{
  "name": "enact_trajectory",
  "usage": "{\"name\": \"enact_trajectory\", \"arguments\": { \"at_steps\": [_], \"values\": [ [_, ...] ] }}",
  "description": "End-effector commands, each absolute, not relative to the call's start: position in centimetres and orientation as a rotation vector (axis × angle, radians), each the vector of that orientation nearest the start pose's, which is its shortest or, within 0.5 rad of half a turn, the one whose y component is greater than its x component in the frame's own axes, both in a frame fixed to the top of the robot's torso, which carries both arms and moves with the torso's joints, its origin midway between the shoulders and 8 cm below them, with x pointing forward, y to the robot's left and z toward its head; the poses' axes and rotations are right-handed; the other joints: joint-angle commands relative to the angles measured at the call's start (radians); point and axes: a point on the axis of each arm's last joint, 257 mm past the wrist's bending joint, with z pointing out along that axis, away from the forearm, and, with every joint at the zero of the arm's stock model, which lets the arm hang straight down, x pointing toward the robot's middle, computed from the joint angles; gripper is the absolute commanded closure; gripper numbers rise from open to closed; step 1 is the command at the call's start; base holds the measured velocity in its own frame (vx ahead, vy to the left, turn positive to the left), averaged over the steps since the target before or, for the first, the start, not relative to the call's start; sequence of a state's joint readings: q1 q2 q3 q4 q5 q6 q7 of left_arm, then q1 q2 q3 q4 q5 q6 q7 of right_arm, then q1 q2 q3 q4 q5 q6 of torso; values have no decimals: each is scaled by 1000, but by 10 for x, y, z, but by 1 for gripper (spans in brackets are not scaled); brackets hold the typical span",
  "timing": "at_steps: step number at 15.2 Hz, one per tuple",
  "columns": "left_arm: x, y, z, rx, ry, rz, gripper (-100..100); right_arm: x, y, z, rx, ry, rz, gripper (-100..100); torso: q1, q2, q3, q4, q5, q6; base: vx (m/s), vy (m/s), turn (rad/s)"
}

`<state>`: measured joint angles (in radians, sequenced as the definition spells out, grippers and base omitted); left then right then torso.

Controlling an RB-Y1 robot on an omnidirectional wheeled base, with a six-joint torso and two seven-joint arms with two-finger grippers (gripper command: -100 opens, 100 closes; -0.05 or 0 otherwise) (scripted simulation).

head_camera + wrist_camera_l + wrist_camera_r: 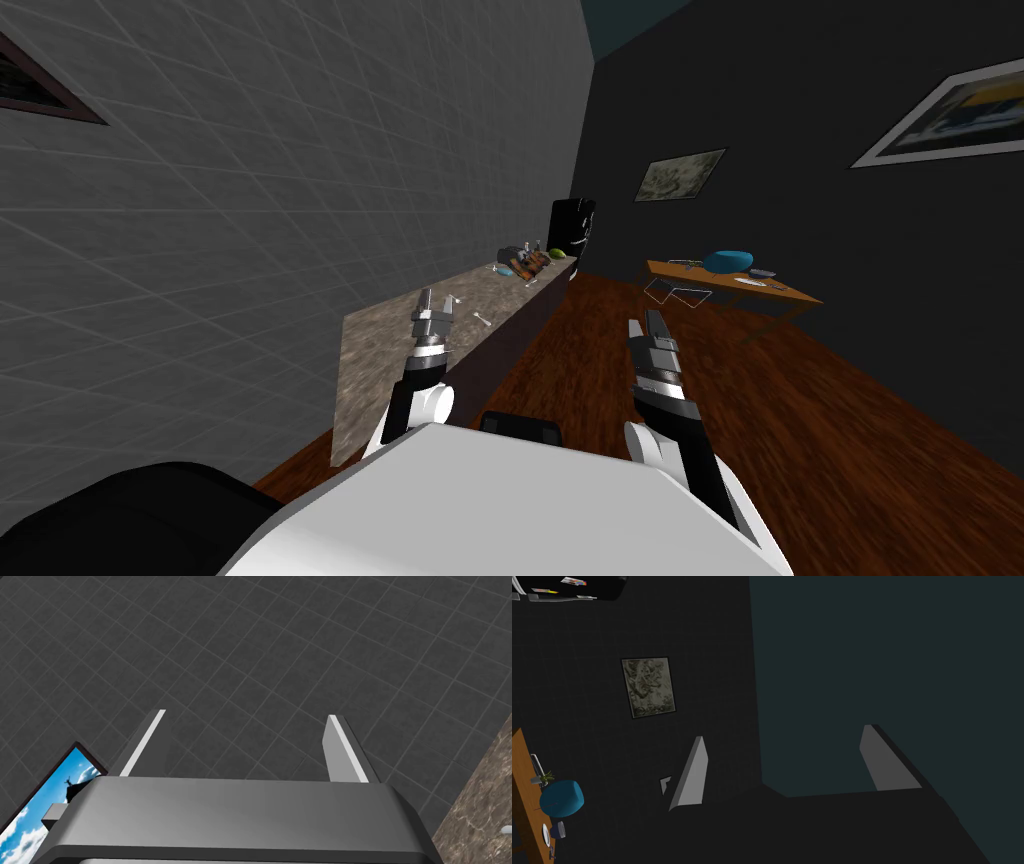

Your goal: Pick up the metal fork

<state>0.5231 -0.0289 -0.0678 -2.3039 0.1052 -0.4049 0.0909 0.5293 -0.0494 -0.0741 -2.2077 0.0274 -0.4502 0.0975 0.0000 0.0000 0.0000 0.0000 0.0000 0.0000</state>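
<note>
Our left gripper (pixel 437 300) hung released above the long brown marbled counter (pixel 380 350), right gripper (pixel 644 320) released beside it; we needed to straddle the small silvery utensil (pixel 483 320) squarely.

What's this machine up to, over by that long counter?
A two-armed robot stands beside a long stone-patterned counter and holds nothing. Its left end effector hovers over the counter with its fingers open. The right end effector hangs open over the wooden floor. A small silvery utensil, possibly the fork it is meant to pick up, lies untouched on the counter just beyond the left end effector. Clutter sits at the counter's far end.
</note>
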Motion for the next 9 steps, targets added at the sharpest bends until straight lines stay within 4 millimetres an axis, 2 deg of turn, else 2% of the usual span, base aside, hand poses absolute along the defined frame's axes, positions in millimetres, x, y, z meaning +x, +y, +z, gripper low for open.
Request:
{"name": "enact_trajectory", "arguments": {
  "at_steps": [1,9],
  "values": [
    [357,267,5,-838,606,-1499,-100,357,-309,-26,671,788,1074,0,0,0,0,0,0,0,6,-4,24],
    [366,240,-15,-753,788,-1532,-100,357,-309,-26,671,788,1074,0,-1,-3,-2,-1,0,0,31,-18,38]
  ]
}}
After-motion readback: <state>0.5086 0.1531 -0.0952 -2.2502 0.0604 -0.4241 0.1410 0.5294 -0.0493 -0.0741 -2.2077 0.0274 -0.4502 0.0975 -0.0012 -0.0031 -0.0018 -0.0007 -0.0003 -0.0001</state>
